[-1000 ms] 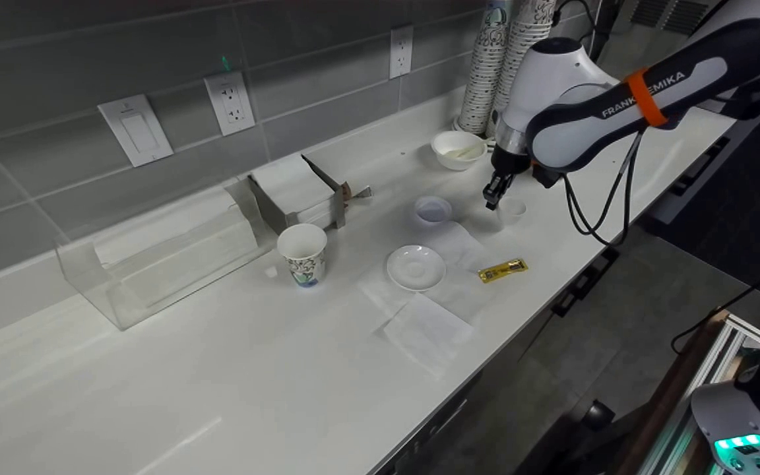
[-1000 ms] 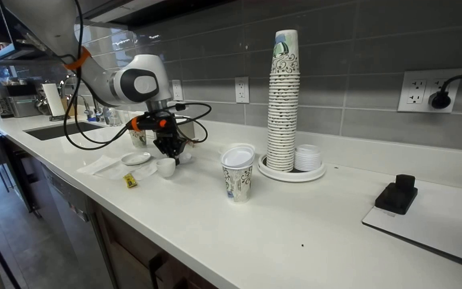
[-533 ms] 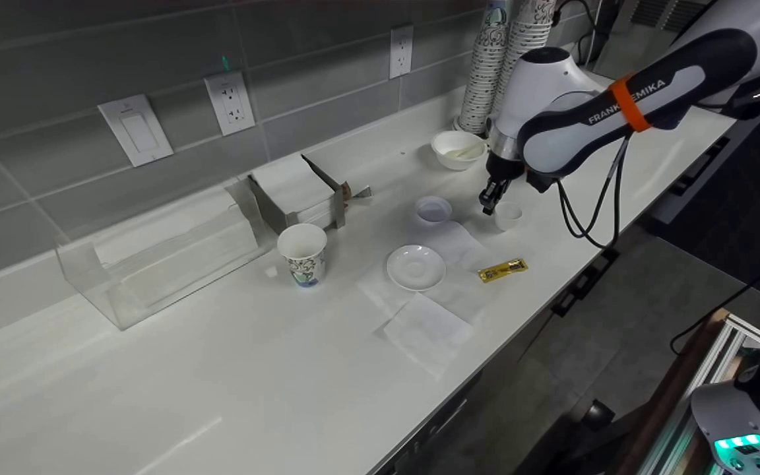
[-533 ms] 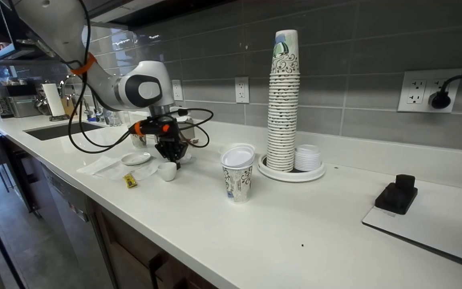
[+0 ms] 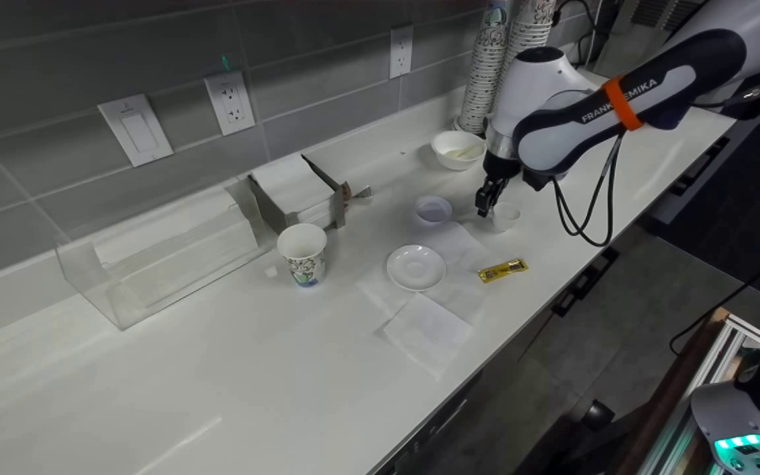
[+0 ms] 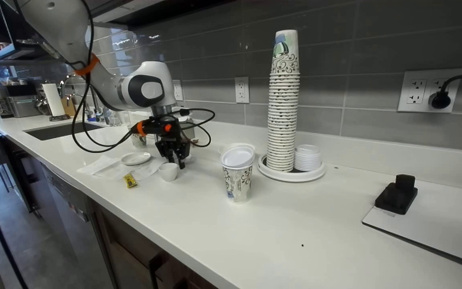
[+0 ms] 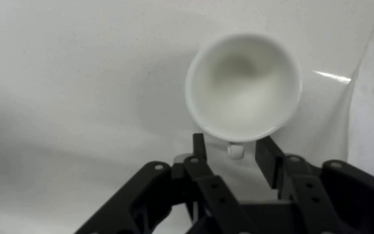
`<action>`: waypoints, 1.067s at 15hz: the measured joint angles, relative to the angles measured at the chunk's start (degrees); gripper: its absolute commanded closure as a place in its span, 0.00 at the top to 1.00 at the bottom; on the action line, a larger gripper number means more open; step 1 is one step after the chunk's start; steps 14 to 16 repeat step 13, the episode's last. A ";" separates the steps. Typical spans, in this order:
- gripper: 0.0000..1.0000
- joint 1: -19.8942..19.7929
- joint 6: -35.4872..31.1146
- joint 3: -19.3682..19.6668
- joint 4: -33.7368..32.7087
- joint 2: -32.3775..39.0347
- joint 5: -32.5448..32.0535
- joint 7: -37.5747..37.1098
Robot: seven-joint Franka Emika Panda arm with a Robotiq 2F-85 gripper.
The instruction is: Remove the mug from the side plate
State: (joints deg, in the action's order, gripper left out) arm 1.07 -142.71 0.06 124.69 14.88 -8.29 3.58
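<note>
White counter (image 5: 254, 379): mug (image 7: 243, 89) upright, handle (image 7: 235, 151) between parted fingers (image 7: 267, 159).

Rounded white arm (image 5: 555, 140) | black panels (image 5: 713, 56), white lettering (image 5: 640, 91) | orange band (image 5: 623, 104) | looping black cables (image 6: 125, 137) | black gripper (image 7: 231, 144), round screws (image 7: 336, 165)
</note>
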 measured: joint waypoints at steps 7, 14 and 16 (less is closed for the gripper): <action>1.00 0.71 3.46 -2.35 1.91 -6.78 2.18 0.13; 1.00 2.35 8.52 -3.67 14.08 -21.48 1.46 -0.58; 1.00 2.35 8.52 -3.67 14.08 -21.48 1.46 -0.58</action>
